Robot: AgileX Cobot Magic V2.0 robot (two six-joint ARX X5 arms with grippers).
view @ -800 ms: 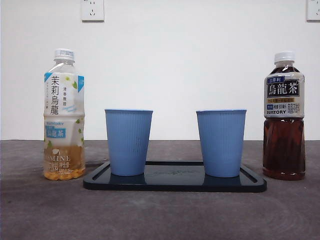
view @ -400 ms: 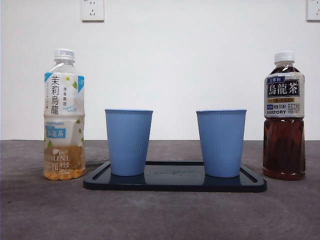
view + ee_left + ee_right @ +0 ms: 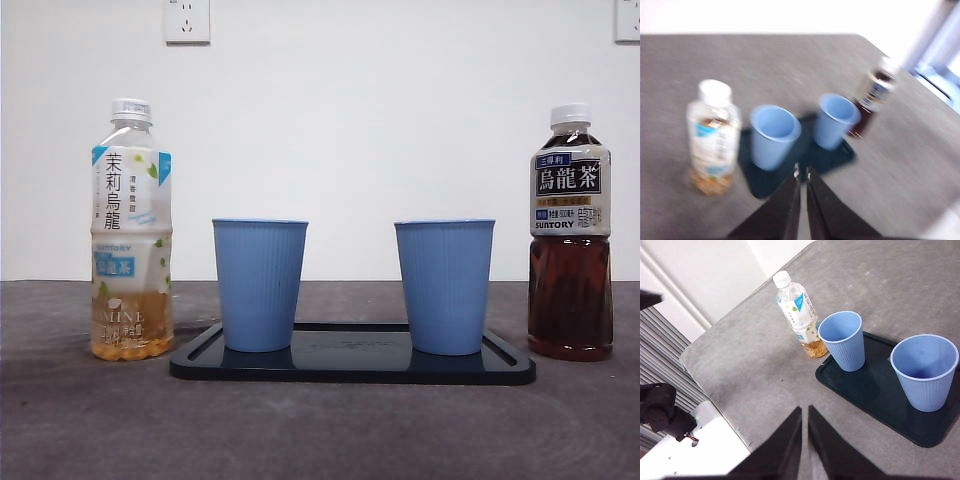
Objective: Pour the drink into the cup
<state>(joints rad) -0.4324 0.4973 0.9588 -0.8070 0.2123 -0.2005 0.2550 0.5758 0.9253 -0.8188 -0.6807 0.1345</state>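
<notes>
Jasmine tea bottle was seen upright and capped beside the tray, its axis vertical. Left gripper, jaws pressed together, was judged nearer it than right gripper, likewise closed; both were well apart from it.
</notes>
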